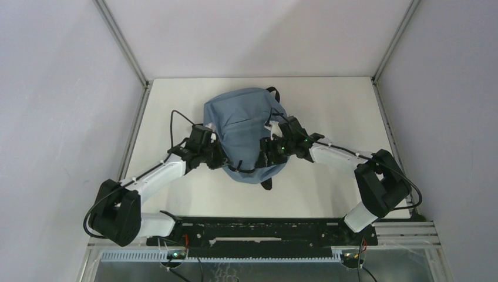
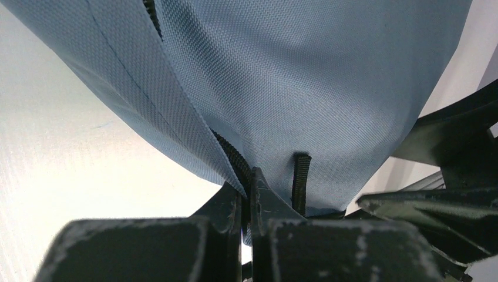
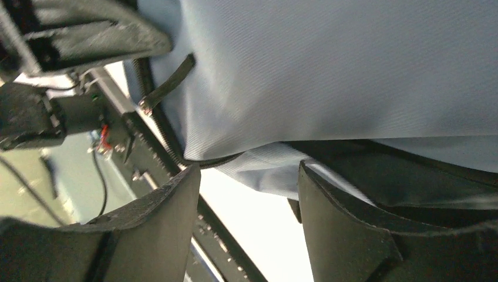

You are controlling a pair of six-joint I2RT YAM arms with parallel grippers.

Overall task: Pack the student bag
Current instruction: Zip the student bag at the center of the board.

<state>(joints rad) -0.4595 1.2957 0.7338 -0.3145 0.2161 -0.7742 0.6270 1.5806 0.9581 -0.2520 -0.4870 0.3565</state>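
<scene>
White-linked left arm [image 1: 158,173], matching right arm [image 1: 337,155], bulky black joints [image 1: 117,212], thin black cables [image 1: 173,117], scuffed black fingers [image 2: 267,201]

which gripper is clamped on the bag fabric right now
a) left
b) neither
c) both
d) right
A: in the left wrist view the left gripper is shut on the edge of the student bag beside its zipper, while the right gripper stands open with a clear gap between its fingers.
</scene>
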